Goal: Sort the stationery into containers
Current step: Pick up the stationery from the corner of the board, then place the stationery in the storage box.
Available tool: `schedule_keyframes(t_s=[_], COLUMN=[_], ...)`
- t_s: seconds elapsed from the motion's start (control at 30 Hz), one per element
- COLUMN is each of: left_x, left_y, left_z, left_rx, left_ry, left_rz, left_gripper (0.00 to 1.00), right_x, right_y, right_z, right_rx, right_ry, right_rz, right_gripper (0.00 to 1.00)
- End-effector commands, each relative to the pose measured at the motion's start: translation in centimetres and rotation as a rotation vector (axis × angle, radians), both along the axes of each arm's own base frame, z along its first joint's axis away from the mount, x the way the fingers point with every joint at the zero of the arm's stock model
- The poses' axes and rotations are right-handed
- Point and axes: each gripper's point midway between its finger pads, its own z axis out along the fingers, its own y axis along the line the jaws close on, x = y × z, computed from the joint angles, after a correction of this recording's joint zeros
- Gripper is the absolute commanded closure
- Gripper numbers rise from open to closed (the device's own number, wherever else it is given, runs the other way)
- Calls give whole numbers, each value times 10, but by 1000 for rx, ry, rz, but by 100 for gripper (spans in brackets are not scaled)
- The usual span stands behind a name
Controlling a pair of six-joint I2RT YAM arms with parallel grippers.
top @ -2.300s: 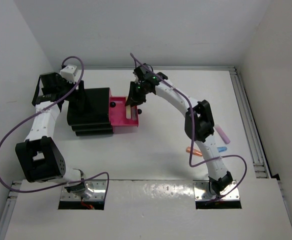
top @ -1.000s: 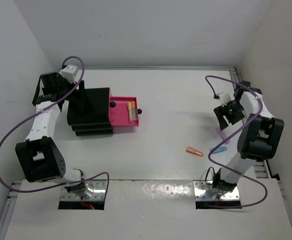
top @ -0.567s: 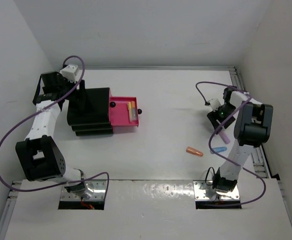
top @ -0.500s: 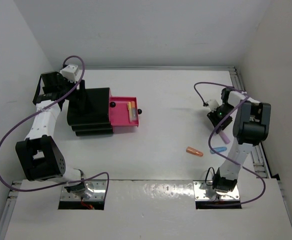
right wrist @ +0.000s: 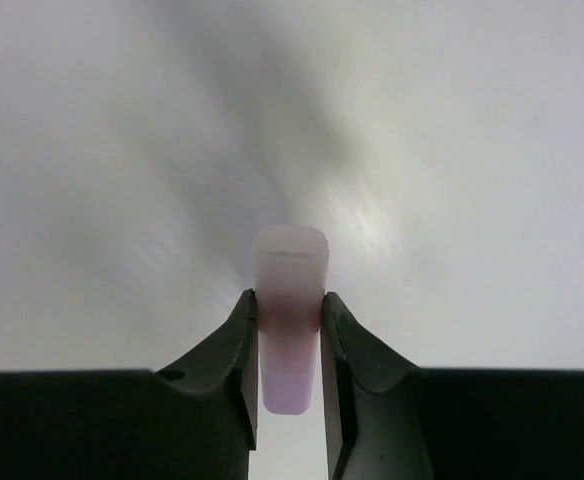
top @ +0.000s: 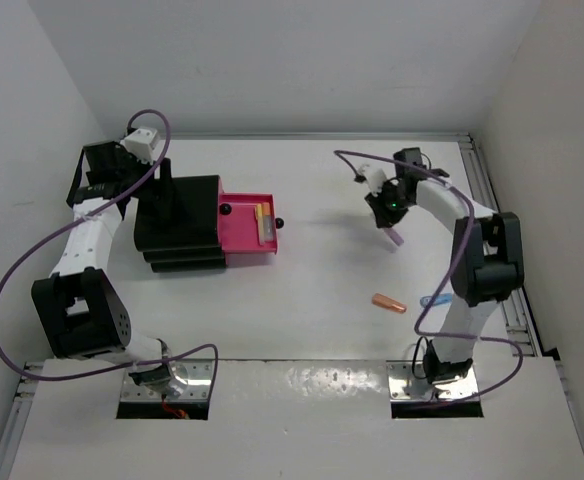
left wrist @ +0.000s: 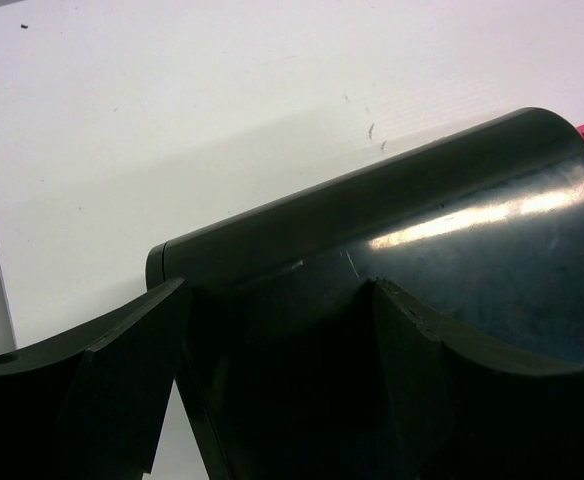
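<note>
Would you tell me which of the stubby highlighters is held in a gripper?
The pale pink highlighter, clamped in the right gripper; the orange highlighter and light-blue highlighter lie on the white table.

Overhead view covers table [top: 322, 285]; wrist views close; left shares box [top: 177, 228].

The black stepped box [top: 180, 225] stands at the table's left. One pink drawer [top: 244, 243] is pulled out to the right, with a round black knob [top: 279, 222] on its front. A yellowish marker [top: 263, 217] lies inside, near the knob end. A stubby pink highlighter [right wrist: 290, 265] is off the table, pinched at mid-body in the right gripper [right wrist: 289, 308]. An orange highlighter [top: 389, 303] and a light-blue one [top: 437, 299] lie near each other on the table's right side, well apart from the box.
</note>
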Motion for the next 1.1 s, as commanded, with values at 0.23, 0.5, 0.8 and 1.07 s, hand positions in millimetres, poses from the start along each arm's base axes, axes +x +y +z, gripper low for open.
schedule_keyframes(t_s=[0.23, 0.5, 0.8, 1.07], left_x=[-53, -51, -48, -46], left_y=[-13, -15, -17, -17], left_z=[-76, -72, -71, -70], left_rx=[-50, -54, -65, -62], left_ry=[347, 334, 321, 314], left_rz=[3, -3, 4, 7], left_gripper=[21, 21, 21, 21], right_x=[-5, 21, 16, -18], right_y=[146, 220, 307, 350], right_z=[88, 162, 211, 178], right_rx=[113, 101, 321, 418], right_ry=[-836, -1449, -1772, -1784], right_rz=[867, 1207, 1464, 1631], right_gripper=[100, 100, 100, 100])
